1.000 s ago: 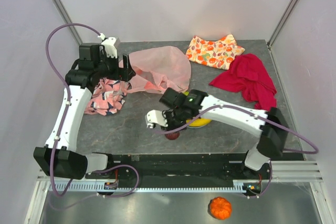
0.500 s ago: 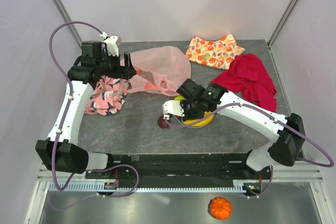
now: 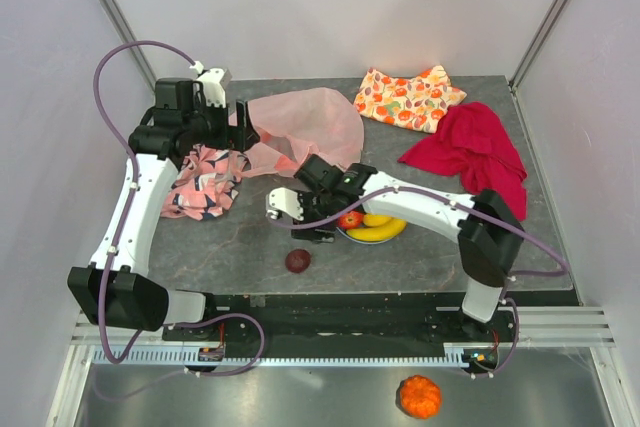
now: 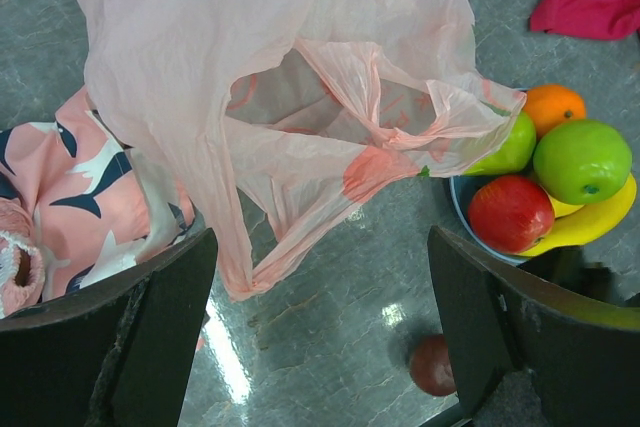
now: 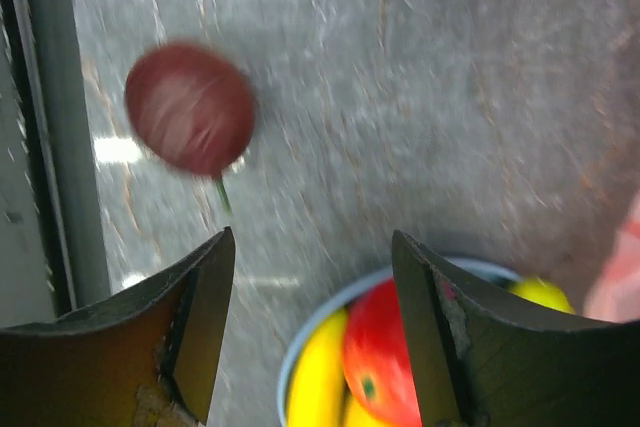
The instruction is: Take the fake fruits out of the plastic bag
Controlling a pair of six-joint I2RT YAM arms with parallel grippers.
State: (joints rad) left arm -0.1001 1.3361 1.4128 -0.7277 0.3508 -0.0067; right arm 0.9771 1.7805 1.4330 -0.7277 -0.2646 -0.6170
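Observation:
The pink plastic bag (image 3: 300, 127) lies crumpled at the back of the table, its handle loops (image 4: 300, 217) trailing toward me. My left gripper (image 3: 242, 127) hovers open at its left edge, and nothing is between its fingers (image 4: 320, 347). A blue plate (image 5: 330, 312) holds fake fruits: red apple (image 4: 511, 212), green apple (image 4: 582, 159), orange (image 4: 553, 105), pear (image 4: 505, 147) and banana (image 3: 378, 232). A dark purple fruit (image 3: 298, 261) lies loose on the table near the front edge. My right gripper (image 3: 308, 232) is open and empty (image 5: 312, 247) between that fruit (image 5: 190, 107) and the plate.
A pink-and-black patterned cloth (image 3: 200, 182) lies under the left arm. A fruit-print orange cloth (image 3: 410, 97) and a red cloth (image 3: 470, 152) lie at the back right. An orange pumpkin-like object (image 3: 419, 396) sits below the table's front rail (image 3: 340, 307).
My right gripper has gone from shut to open. The dark purple fruit that was at its tips now lies free on the table. The left arm has barely moved.

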